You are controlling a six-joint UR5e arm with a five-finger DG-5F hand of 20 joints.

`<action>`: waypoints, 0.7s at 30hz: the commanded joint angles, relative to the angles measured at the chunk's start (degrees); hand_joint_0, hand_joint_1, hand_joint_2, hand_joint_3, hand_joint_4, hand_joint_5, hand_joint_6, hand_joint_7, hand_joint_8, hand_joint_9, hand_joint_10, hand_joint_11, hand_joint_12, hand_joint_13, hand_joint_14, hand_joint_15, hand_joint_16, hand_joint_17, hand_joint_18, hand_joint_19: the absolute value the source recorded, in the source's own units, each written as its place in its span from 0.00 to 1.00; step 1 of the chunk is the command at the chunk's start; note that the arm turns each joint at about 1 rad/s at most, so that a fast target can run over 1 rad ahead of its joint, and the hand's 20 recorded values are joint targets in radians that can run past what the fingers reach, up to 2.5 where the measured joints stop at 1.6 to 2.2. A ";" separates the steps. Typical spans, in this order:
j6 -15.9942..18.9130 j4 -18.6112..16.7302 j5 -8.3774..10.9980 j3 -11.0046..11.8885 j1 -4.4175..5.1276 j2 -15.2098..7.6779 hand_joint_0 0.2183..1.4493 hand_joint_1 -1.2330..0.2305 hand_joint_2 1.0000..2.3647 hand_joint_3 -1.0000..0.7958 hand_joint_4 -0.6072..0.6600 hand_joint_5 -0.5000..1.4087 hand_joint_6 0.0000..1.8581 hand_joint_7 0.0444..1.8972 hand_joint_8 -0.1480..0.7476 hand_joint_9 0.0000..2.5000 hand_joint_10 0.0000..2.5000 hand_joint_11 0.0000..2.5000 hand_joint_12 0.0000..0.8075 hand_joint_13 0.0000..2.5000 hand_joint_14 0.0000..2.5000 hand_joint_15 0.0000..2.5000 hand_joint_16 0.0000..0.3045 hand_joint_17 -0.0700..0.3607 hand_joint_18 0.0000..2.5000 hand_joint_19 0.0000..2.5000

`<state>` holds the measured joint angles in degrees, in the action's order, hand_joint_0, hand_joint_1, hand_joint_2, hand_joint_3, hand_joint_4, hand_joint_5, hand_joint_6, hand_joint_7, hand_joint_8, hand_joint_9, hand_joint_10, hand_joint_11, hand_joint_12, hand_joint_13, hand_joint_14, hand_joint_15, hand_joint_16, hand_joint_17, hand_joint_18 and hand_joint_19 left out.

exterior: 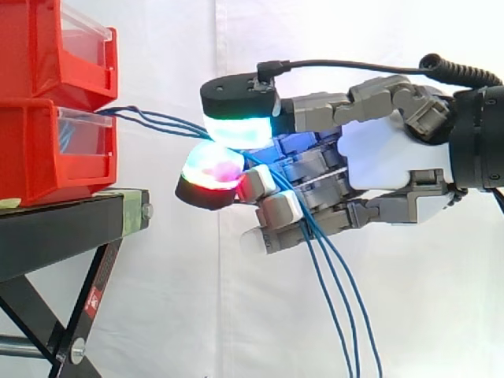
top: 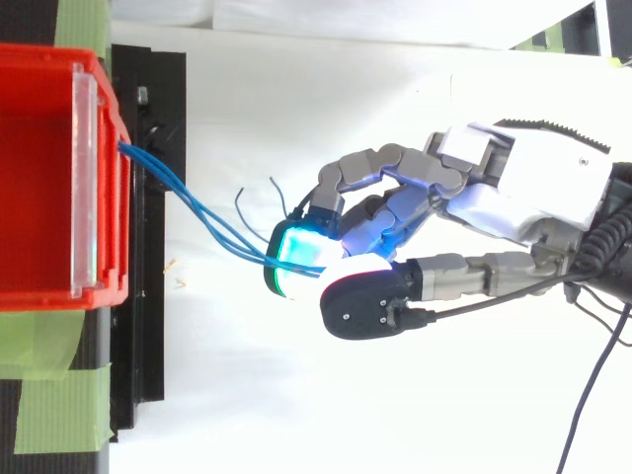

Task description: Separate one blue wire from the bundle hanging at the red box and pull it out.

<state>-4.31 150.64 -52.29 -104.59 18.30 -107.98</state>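
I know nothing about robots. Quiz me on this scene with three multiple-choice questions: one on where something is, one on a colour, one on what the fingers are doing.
1. Where do the blue wires start?
A) at the red bins
B) on the floor
C) at the curtain's top

2. What colour is the stand under the bins?
A) yellow
B) black
C) white

3. What are the hand's fingers doing?
A) spread flat, touching nothing
B) gripping a bin
C) pinching the wires

Answers:
1 A: the wires leave the bins' front and run across to the hand.
2 B: its top and legs are black.
3 C: the fingers close on the wires, which hang down below the hand.
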 commanded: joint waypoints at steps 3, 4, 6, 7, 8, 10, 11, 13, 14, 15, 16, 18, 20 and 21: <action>0.00 0.00 0.00 0.00 -0.02 -0.03 0.46 0.23 0.01 0.41 0.65 0.14 0.47 0.50 0.51 0.40 0.00 0.58 0.40 0.50 0.01 0.52 0.08 0.30 0.26 0.20; 0.00 0.00 0.00 0.00 -0.02 0.05 0.45 0.24 0.01 0.39 0.65 0.14 0.47 0.50 0.51 0.40 0.00 0.58 0.40 0.50 0.01 0.52 0.08 0.30 0.26 0.20; 0.00 0.00 0.00 0.00 -0.02 -0.03 0.44 0.25 0.01 0.38 0.66 0.14 0.47 0.51 0.51 0.40 0.00 0.58 0.40 0.50 0.01 0.52 0.08 0.30 0.27 0.19; 0.00 0.00 0.00 0.00 -0.02 0.05 0.41 0.27 0.01 0.38 0.66 0.14 0.47 0.50 0.52 0.40 0.00 0.58 0.41 0.50 0.01 0.52 0.08 0.30 0.27 0.19; 0.00 0.00 0.00 0.00 -0.02 0.05 0.39 0.28 0.01 0.37 0.66 0.14 0.47 0.50 0.52 0.40 0.00 0.58 0.41 0.50 0.01 0.52 0.09 0.30 0.27 0.19; 0.00 0.00 0.00 0.00 -0.02 -0.03 0.35 0.32 0.01 0.38 0.67 0.14 0.46 0.51 0.52 0.40 0.00 0.57 0.41 0.50 0.01 0.51 0.09 0.31 0.27 0.20; 0.00 0.00 0.00 0.00 -0.02 0.05 0.34 0.34 0.01 0.38 0.67 0.14 0.46 0.51 0.52 0.40 0.00 0.57 0.41 0.50 0.01 0.51 0.09 0.31 0.26 0.20; 0.00 0.00 0.00 0.00 -0.02 -0.03 0.32 0.38 0.01 0.37 0.67 0.14 0.46 0.51 0.52 0.40 0.00 0.57 0.40 0.50 0.01 0.51 0.10 0.32 0.27 0.21; 0.00 0.00 0.00 0.00 -0.02 0.05 0.31 0.39 0.01 0.37 0.67 0.14 0.46 0.51 0.52 0.40 0.00 0.57 0.41 0.50 0.01 0.51 0.10 0.33 0.27 0.21; 0.00 0.00 0.00 0.00 0.07 -0.03 0.31 0.40 0.01 0.37 0.67 0.14 0.46 0.51 0.53 0.40 0.00 0.57 0.41 0.49 0.01 0.51 0.10 0.33 0.27 0.21; 0.00 0.00 0.00 0.00 -0.02 0.05 0.30 0.42 0.01 0.37 0.67 0.14 0.46 0.51 0.53 0.40 0.00 0.57 0.42 0.49 0.01 0.50 0.11 0.33 0.27 0.22; 0.00 0.00 0.00 0.00 -0.02 0.05 0.29 0.44 0.01 0.36 0.68 0.14 0.46 0.51 0.53 0.40 0.00 0.56 0.43 0.49 0.01 0.50 0.11 0.34 0.27 0.22; 0.00 0.00 0.00 0.00 -0.02 0.05 0.28 0.45 0.01 0.35 0.68 0.14 0.45 0.51 0.53 0.40 0.00 0.56 0.42 0.49 0.01 0.50 0.12 0.35 0.27 0.22; 0.00 0.00 0.00 0.00 -0.02 -0.03 0.27 0.45 0.01 0.35 0.68 0.14 0.45 0.52 0.54 0.40 0.00 0.56 0.43 0.49 0.01 0.50 0.12 0.36 0.27 0.22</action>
<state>-4.31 150.64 -52.30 -104.59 18.29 -107.97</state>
